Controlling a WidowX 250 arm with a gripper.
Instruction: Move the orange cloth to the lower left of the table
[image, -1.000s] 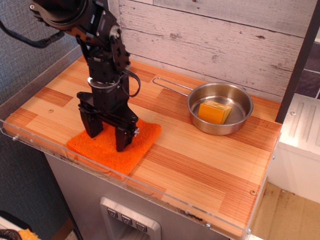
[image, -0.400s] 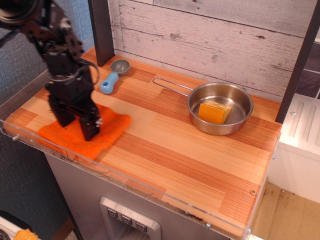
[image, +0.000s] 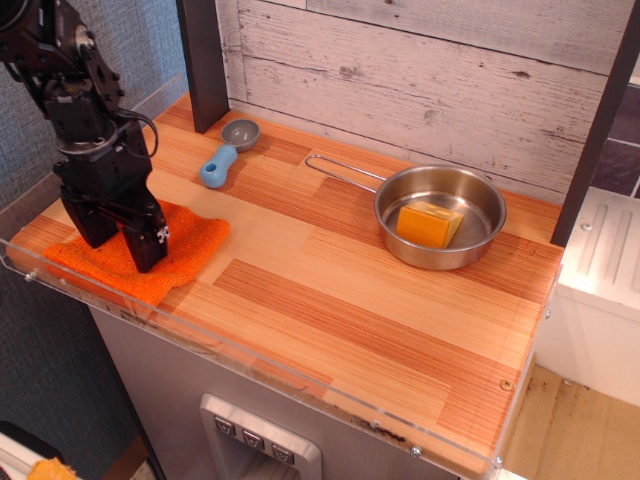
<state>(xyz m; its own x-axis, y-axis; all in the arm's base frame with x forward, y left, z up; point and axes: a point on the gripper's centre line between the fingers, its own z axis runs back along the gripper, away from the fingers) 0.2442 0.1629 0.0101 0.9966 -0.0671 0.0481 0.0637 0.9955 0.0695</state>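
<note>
The orange cloth (image: 188, 243) lies on the striped wooden table (image: 380, 320) at its near-left corner, close to the clear acrylic rim. My gripper (image: 120, 238) stands upright on the cloth. Its two black fingers press down into it with cloth between them, and the cloth travels with them. The fingertips are sunk in the fabric. The arm hides part of the cloth's left half.
A steel pan (image: 470, 205) with a long wire handle stands at the back right and holds a yellow-orange block (image: 428, 222). A blue-handled grey scoop (image: 222, 160) lies at the back left by a dark post (image: 205, 60). A clear rim (image: 250, 355) edges the front.
The gripper and the orange cloth have slid together to the left, from the table's front middle-left to its near-left corner. The scoop has come into view. The pan has not moved.
</note>
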